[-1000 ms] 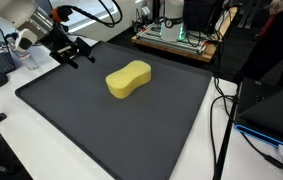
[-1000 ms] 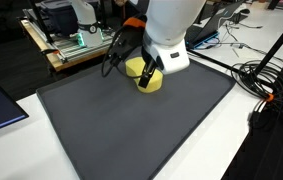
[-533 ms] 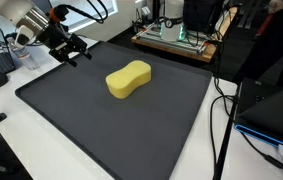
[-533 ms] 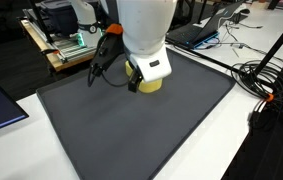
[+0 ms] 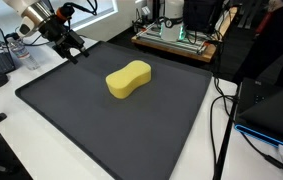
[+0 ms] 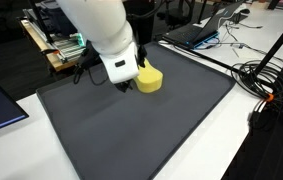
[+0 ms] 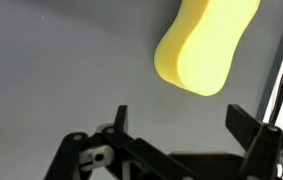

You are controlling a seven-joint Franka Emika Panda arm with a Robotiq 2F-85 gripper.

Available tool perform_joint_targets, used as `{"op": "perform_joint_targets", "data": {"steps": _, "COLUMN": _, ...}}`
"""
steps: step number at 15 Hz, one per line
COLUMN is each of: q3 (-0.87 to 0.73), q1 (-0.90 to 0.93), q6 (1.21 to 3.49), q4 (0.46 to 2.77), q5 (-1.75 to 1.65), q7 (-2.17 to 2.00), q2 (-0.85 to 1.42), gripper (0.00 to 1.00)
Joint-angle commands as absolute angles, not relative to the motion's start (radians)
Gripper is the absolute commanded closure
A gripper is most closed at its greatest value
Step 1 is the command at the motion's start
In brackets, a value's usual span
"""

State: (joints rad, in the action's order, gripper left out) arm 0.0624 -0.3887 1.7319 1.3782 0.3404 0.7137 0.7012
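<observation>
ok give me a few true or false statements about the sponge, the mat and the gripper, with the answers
1. The gripper is open and holds nothing. True.
2. The yellow sponge is clamped between the gripper's fingers. False: it lies apart from the gripper, with nothing touching it.
3. The sponge rests on the dark mat. True.
4. Two sponges lie on the mat. False: only one is there.
5. In the wrist view the sponge lies directly between the fingertips. False: it sits beyond them, towards the upper right of that view.
</observation>
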Motion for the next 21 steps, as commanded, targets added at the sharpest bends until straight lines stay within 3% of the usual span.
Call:
{"op": "perform_joint_targets", "data": {"steps": 1, "q3": 0.038, "q1": -0.406, "q6": 1.862, "q4": 1.617, "q5": 0.431, "q7": 0.705, "q2": 0.560, "gripper": 0.00}}
{"op": "perform_joint_targets", "data": {"steps": 9, "q3": -0.029, "q1": -0.373, "q6": 2.074, "q4": 2.010, "q5": 0.533, "q7": 0.639, "q2": 0.317, "gripper": 0.00}}
{"op": "perform_joint_targets", "data": {"steps": 21, "q3": -0.015, "q1": -0.087, "q6": 2.278, "q4": 2.438, "q5": 0.229, "q7": -0.078, "q2": -0.114, "gripper": 0.00}}
